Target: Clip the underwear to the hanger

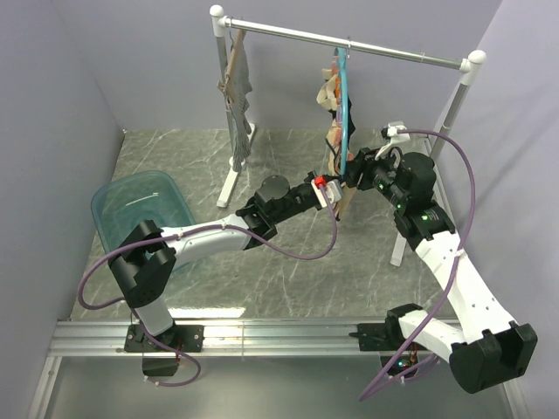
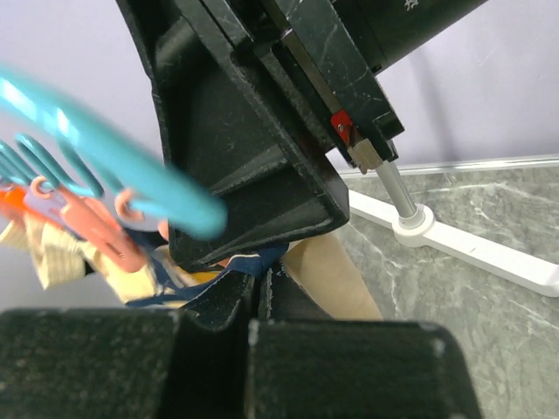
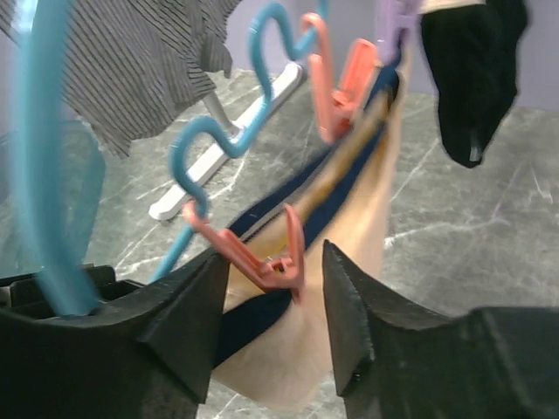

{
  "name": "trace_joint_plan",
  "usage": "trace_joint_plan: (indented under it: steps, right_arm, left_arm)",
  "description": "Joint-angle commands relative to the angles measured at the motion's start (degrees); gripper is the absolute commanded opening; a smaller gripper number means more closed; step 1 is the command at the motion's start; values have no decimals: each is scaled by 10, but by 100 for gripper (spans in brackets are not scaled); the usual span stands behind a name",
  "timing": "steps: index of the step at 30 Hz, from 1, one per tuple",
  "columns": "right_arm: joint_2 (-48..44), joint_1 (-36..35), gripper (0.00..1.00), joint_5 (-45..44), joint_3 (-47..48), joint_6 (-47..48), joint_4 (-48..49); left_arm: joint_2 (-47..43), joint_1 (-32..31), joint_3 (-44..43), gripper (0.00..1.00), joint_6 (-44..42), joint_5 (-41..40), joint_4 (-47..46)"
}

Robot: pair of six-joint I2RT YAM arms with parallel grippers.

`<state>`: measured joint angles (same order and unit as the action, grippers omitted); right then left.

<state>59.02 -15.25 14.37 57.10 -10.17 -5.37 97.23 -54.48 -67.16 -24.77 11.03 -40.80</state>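
Observation:
The teal hanger [image 1: 343,92] hangs from the rack's rail, and its hoop [image 3: 39,175] runs close past my right gripper. The tan underwear [image 3: 354,236] with dark trim hangs beneath it. My left gripper [image 2: 259,284] is shut on the dark trim, with tan fabric [image 2: 336,279] beside it; from above, the left gripper [image 1: 338,194] is just under the hanger. My right gripper [image 3: 275,257] stands open, its fingers either side of a pink clip [image 3: 262,262] whose lower end meets the trim. I cannot tell whether the clip bites the fabric. From above, the right gripper [image 1: 356,168] is at the hanger's lower edge.
A grey striped garment [image 1: 238,87] hangs at the rail's left end. Black underwear [image 3: 472,70] hangs on the hanger beyond the clips. A teal basin [image 1: 140,214] sits at the left. The rack's white feet [image 2: 454,240] rest on the marble floor.

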Motion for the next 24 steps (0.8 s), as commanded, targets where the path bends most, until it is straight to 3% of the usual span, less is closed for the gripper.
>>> trace_joint_plan:
  steps: [1, 8, 11, 12, 15, 23, 24]
  right_arm:
    - [-10, 0, 57, -10, 23, -5, -13]
    - [-20, 0, 69, -19, 29, -6, -25]
    - [-29, 2, 74, -30, 29, -6, -30]
    - [-32, 2, 77, -33, 28, -5, -32]
    - [-44, 9, 78, -43, 24, -4, -35]
    - [-77, 43, 80, -29, 17, 2, -58]
    - [-80, 44, 81, -28, 15, 4, -59]
  left_arm:
    - [0, 0, -18, 0, -4, -2, -9]
    - [9, 0, -9, 4, -4, -13, 5]
    - [10, -1, -3, 14, 4, -14, 25]
    - [11, -1, -3, 25, 6, -13, 30]
    - [15, 0, -2, 39, 15, -14, 46]
    - [10, -1, -4, 55, 57, -11, 80]
    - [7, -1, -2, 60, 61, -7, 85]
